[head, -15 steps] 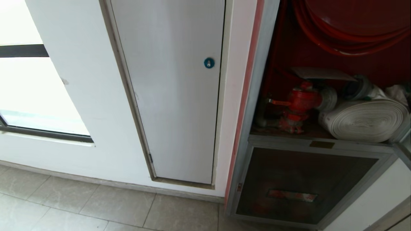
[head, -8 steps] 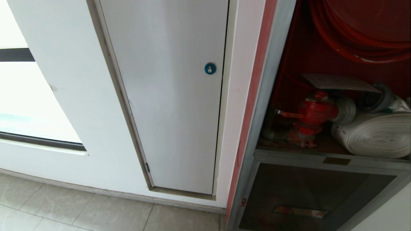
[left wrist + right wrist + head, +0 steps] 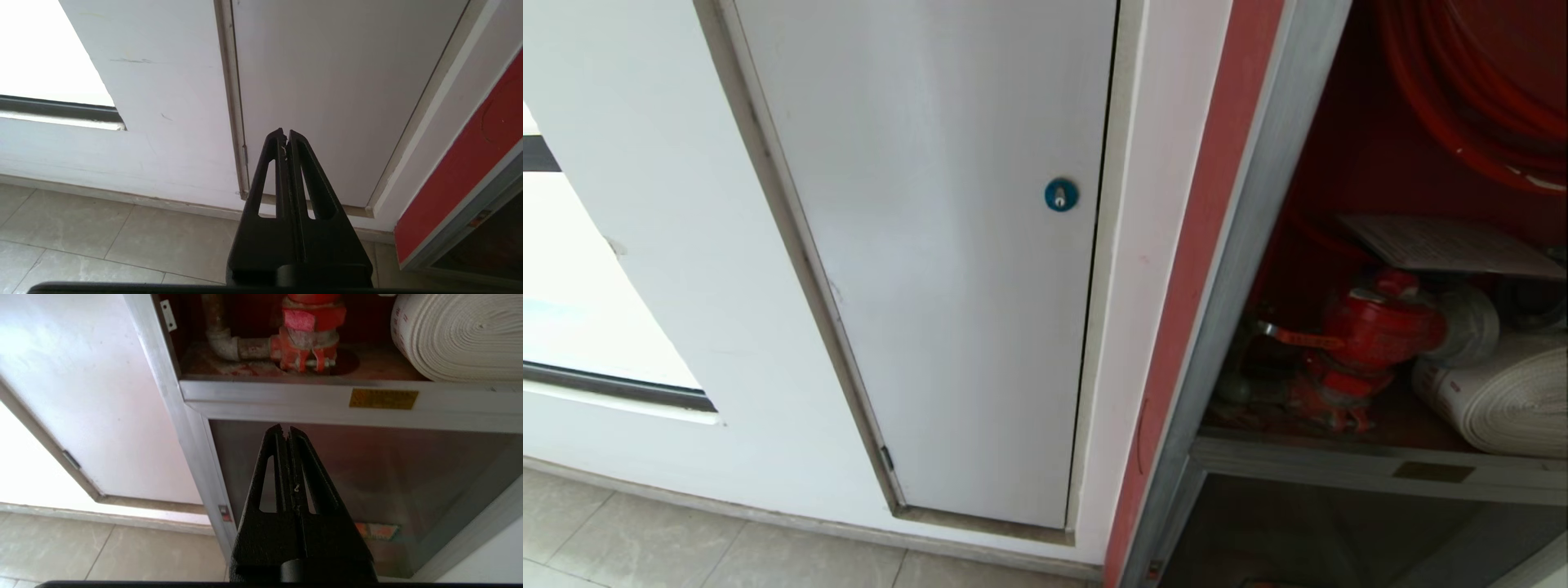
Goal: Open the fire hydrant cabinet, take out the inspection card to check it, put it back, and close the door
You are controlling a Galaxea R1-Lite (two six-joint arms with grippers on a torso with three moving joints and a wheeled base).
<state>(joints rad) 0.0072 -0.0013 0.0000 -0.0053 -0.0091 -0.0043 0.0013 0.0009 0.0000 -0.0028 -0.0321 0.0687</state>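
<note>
The silver-framed fire hydrant cabinet [image 3: 1262,212] stands open, its red interior exposed; the thin grey-white inspection card [image 3: 1445,243] lies flat above the red valve [image 3: 1372,331], beside the white rolled hose [image 3: 1503,396] on the cabinet shelf. Left tool [image 3: 286,136] and right tool [image 3: 286,433] are both closed and empty, the left before the plain white panel [image 3: 947,245], the right before the lower dark glass panel [image 3: 367,477].

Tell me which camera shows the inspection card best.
The head view: the inspection card lies flat above the red valve, its printed rows faintly visible. Neither the right wrist view nor the left wrist view shows the card.
</note>
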